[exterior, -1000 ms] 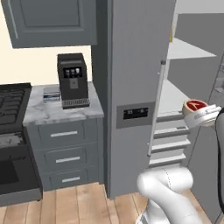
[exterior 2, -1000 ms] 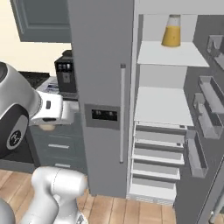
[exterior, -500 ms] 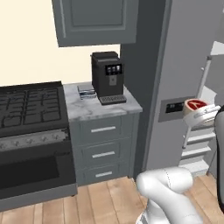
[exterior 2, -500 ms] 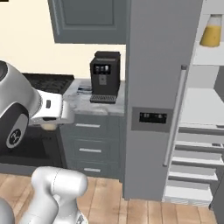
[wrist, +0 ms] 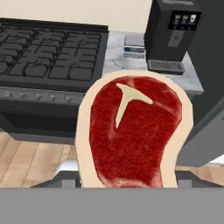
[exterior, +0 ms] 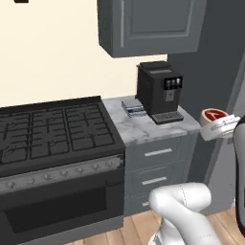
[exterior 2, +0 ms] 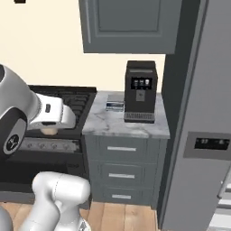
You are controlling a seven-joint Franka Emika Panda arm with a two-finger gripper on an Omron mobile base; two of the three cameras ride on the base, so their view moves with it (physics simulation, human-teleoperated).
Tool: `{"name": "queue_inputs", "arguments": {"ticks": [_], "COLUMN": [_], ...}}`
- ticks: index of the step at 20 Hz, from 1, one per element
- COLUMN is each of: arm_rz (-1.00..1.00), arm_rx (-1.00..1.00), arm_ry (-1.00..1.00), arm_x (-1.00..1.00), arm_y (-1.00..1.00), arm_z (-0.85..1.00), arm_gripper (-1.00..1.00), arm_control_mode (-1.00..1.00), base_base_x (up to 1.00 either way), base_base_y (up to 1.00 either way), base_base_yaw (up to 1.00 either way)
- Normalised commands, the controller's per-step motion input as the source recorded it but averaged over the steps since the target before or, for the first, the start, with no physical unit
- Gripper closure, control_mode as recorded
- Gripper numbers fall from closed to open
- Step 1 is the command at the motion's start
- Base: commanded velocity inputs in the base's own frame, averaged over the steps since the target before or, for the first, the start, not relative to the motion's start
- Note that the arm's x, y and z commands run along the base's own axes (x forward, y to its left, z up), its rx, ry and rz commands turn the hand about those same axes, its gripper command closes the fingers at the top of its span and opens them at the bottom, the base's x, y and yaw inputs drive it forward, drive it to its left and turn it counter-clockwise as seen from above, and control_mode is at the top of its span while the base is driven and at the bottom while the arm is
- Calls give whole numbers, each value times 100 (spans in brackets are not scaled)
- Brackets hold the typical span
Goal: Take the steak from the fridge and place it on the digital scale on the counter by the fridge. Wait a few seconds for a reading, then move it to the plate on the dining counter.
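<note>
In the left base view the whole picture has slid since a second ago: the open fridge shelves have passed out at the right and the stove (exterior: 52,129) now fills the left, so the base has turned or driven while the things stood where they were. The steak (exterior: 213,116) rides at the right edge, held up near the corner of the narrow marble worktop (exterior: 148,125) where the black coffee machine (exterior: 159,91) stands; the digital scale (exterior: 133,107) lies just beside that machine.

The right base view shows the fridge (exterior 2: 203,135) with its dispenser panel at the right, the scale (exterior 2: 115,105) left of the coffee machine, well apart from the arm.

In the hand view the steak (wrist: 133,131) sits close before the camera, upright; the jaws grip it from below, their tips hidden behind it. The scale (wrist: 134,50) lies ahead, so the placing step seems near.
</note>
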Motion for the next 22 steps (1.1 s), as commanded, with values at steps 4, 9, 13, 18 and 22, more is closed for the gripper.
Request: {"name": "queue_inputs", "arguments": {"ticks": [4, 9, 13, 18, 22], "arm_rz": [0, 0, 0, 0, 0], "arm_rx": [0, 0, 0, 0, 0], "arm_ry": [0, 0, 0, 0, 0], "arm_x": [0, 0, 0, 0, 0], "arm_y": [0, 0, 0, 0, 0], "arm_z": [0, 0, 0, 0, 0], "arm_gripper": [100, 100, 100, 100, 100], "arm_control_mode": [100, 100, 100, 100, 100], "base_base_x": [50, 57, 61, 71, 63], "base_base_y": [53, 46, 38, 26, 22], "base_base_yaw": [-4, -2, -5, -9, -10]}}
